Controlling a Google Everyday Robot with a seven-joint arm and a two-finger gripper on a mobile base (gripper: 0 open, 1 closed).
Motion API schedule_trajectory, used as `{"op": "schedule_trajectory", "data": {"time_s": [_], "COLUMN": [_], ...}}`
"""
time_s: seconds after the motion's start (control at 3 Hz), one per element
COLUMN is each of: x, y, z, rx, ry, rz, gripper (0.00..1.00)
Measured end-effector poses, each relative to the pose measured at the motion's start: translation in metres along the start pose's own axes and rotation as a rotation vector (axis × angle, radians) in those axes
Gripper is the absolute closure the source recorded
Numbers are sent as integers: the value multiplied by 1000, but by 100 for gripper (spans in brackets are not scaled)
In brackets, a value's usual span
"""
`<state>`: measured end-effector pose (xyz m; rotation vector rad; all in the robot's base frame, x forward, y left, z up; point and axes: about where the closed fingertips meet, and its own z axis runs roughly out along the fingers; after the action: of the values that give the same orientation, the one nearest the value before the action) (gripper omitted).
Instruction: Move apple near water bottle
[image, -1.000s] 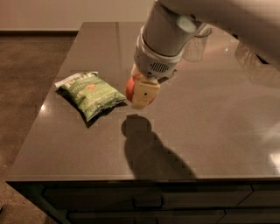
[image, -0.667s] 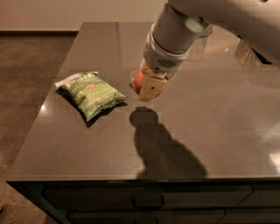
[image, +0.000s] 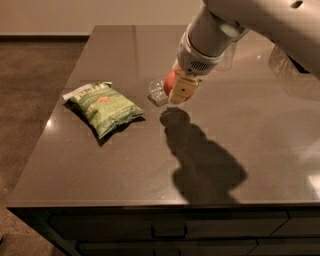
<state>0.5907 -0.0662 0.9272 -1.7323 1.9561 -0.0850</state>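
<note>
Since a second ago my gripper (image: 177, 90) has carried the apple (image: 170, 81) rightward, away from the chip bag (image: 104, 104). It is clamped on the apple, above the middle of the desk (image: 250, 145). I should lower gently before letting go. The water bottle lies just left of the apple, and my arm (image: 210, 35) hides the far right corner.

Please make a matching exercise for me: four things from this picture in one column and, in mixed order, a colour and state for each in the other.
1. apple
2. chip bag
3. end effector
4. countertop

a. green, lying at the left
b. cream, above the counter's middle, shut on the fruit
c. orange-red, held up
d. dark brown, glossy

Pairs: 1-c, 2-a, 3-b, 4-d
</note>
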Motion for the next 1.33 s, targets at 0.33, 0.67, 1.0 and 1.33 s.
{"op": "schedule_trajectory", "data": {"time_s": [0.33,0.67,1.0,1.33], "x": [15,27,36,45], "y": [-7,-7,-7,-8], "z": [14,28,39,48], "rx": [0,-6,-1,9], "ry": [-2,-3,11,35], "rz": [38,69,85,102], "gripper": [100,100,82,58]}}
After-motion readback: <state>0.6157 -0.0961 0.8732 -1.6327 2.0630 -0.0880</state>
